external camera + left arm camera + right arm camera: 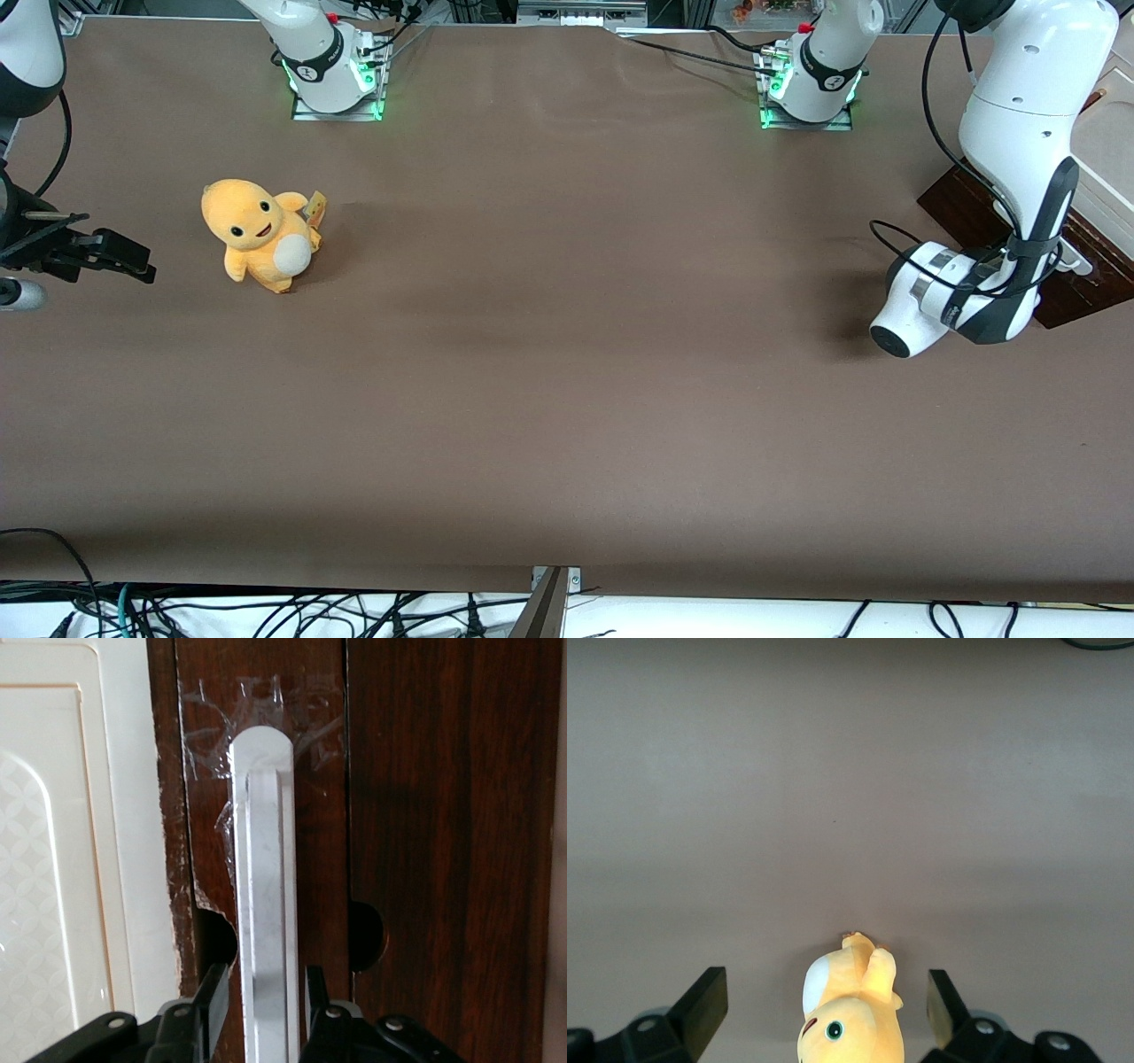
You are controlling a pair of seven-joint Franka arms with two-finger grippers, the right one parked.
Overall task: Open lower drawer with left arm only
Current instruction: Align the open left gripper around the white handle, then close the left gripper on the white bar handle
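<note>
The lower drawer (319, 815), a dark-brown wooden front with a long pale silver-white bar handle (264, 904), sat at the working arm's end of the brown-covered desk (567, 399), close to the desk edge there. In the front view only a dark-brown wooden part (961, 208) showed at that spot, largely covered by the arm. Clear tape (257, 718) crossed the wood at the rounded end of the handle. A cream panel with a patterned surface (53, 859) lay just beside the brown wood.

The left arm (1019, 133), a large white jointed robot arm with dark grey bands and a loose black cable (930, 106), reached down over the drawer. Its black two-finger hand (262, 1003) straddled the bar handle, one finger on each side. The fingers (213, 992) stood slightly apart, close against the handle; firm contact could not be confirmed.

A yellow-orange plush toy with a white belly (259, 232) sat on the desk toward the parked arm's end, well apart from the drawer.
</note>
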